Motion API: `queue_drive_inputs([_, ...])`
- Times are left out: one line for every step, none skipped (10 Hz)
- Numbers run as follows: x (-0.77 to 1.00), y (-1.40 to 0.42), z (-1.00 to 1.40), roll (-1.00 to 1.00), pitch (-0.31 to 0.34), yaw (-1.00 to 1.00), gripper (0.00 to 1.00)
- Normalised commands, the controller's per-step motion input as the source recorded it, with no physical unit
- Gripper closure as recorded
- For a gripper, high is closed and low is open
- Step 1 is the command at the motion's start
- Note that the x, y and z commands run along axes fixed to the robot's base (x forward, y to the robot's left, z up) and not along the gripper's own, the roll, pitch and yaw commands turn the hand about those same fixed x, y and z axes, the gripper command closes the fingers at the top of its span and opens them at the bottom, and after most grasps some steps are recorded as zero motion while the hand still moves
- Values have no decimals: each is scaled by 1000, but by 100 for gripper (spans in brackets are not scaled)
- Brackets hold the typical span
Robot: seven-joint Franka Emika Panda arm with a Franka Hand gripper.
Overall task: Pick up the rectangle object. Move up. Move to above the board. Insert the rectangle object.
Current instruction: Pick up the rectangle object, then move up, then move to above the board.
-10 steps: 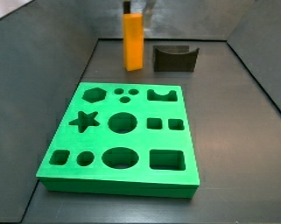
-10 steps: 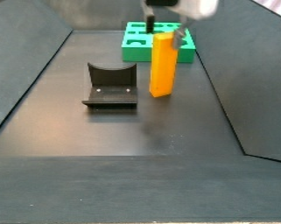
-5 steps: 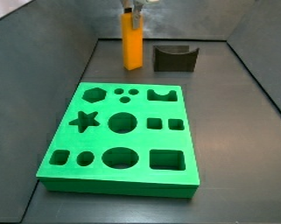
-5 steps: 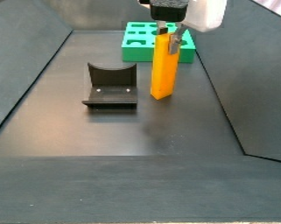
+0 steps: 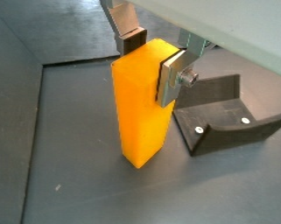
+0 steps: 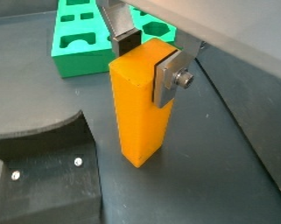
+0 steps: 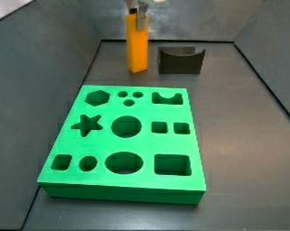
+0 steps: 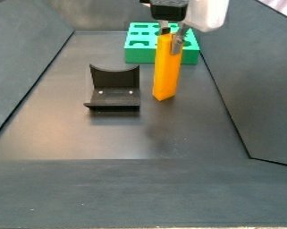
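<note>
The rectangle object [image 8: 167,67] stands upright on the dark floor, just right of the fixture [image 8: 112,87] and nearer than the board [image 8: 160,45]. The gripper [image 5: 151,58] is over its top end, its 2 fingers [image 6: 168,75] pressed against opposite faces, clamping it.

Your gripper [image 6: 146,59] sits at the top of the rectangle object [image 6: 139,109], one finger [image 6: 170,76] flat against a side face and the other pad at the far top edge. You see the block upright on the dark floor, the fixture [image 6: 43,179] beside it, the board [image 6: 98,35] well beyond.
</note>
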Motion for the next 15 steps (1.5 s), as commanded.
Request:
queue_drive_inputs([0,0,0,0,0,0,100])
queue_drive_inputs([0,0,0,0,0,0,100])
queue_drive_inputs([0,0,0,0,0,0,100])
queue_drive_inputs([0,0,0,0,0,0,100])
queue_drive_inputs([0,0,0,0,0,0,100])
queue_drive_inputs([0,0,0,0,0,0,100])
queue_drive_inputs([0,0,0,0,0,0,100])
queue_drive_inputs([0,0,833,0,0,0,100])
queue_drive_inputs([-39,-58,833,-12,5,-14,100])
queue_drive_inputs([-57,-48,729,-6,13,-10,100])
queue_drive_inputs([-43,-32,588,4,14,-7,100])
queue_drive_inputs([-26,-15,363,18,30,-3,100])
queue_drive_inputs([-12,-5,189,28,45,-2,100])
queue_drive_inputs([83,59,1000,17,26,2,100])
queue_drive_inputs([87,59,1000,18,31,1,100])
